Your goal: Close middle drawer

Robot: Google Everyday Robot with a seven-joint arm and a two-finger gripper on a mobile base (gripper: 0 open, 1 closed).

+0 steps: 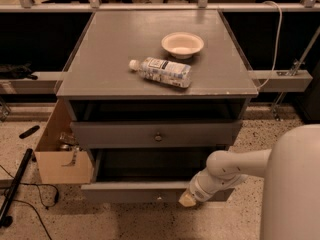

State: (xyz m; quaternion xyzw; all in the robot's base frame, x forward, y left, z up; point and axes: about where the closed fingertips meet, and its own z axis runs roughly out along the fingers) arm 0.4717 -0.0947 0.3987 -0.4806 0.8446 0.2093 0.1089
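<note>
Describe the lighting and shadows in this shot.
Camera view: warm, dim light from above; the cabinet top and bowl are brightest; the middle drawer is in deep shadow inside; the gripper, at that drawer's front edge, shows pale and lit.

No legible text, bottle label included
</note>
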